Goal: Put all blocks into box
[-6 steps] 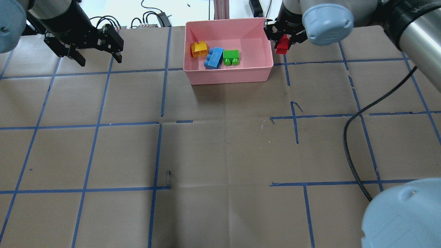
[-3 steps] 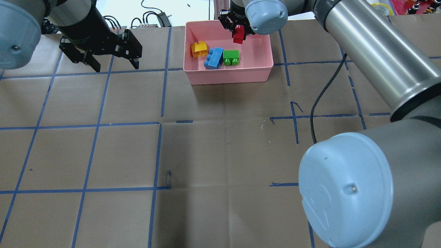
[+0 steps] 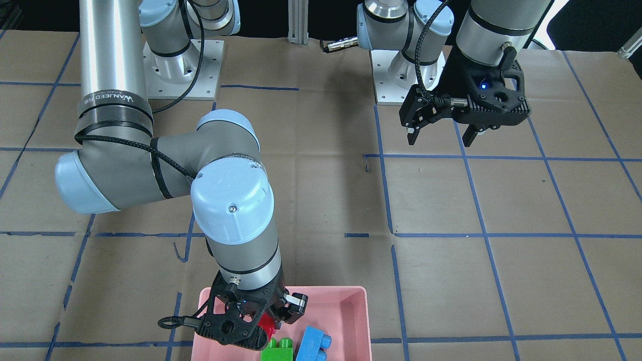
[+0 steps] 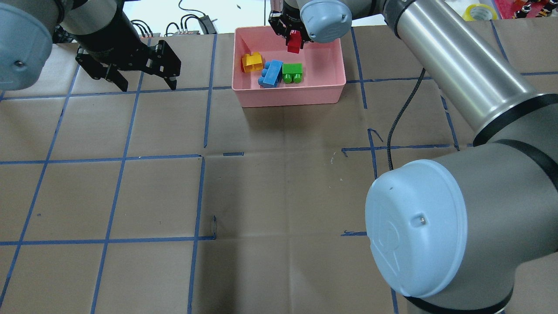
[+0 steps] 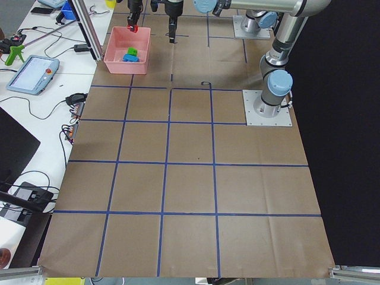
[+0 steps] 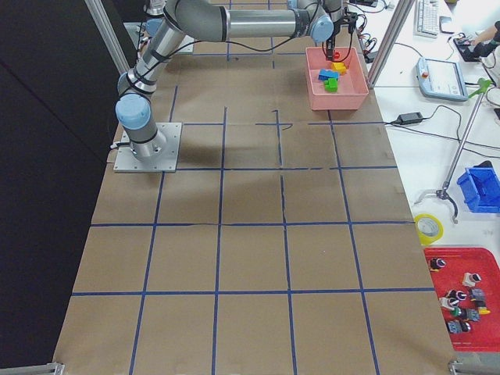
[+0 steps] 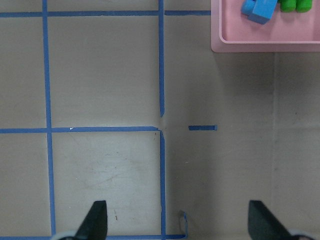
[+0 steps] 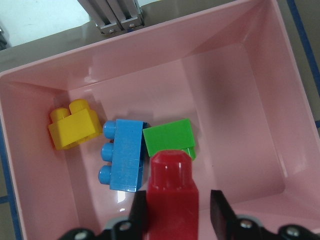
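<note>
Bench entry, both arms in view.

Right gripper (image 4: 294, 41): it hangs over the far half of the shallow pink rectangular plastic box (image 4: 287, 93). Its fingers (image 8: 139, 212) are opening around a small red plastic toy brick (image 8: 172, 192). The red block is loose between the pads, with its rounded stud end pointing away from the palm. It looks to be clear of the box floor, though no view settles this.

Past the right gripper's fingertips, three more bricks lie on the box floor.
- A green plastic studded brick (image 8: 169, 136) lies just beyond the red block's tip. In the wrist view the red block overlaps its near edge.
- A longer blue plastic studded brick (image 8: 125, 154) lies against the green block, on the side towards the left arm.
- A yellow plastic studded brick (image 8: 74, 122) sits beyond the blue block, towards the same side, close to its far end.

Left gripper (image 4: 146, 83): the jaws are spread wide with nothing between them. It hovers above the brown paper table (image 4: 283, 187), which is marked with a blue tape grid. The box is well apart from this gripper, off towards the right arm's side. Only a corner of the box, with parts of the blue block and green block, shows in the left wrist view.
</note>
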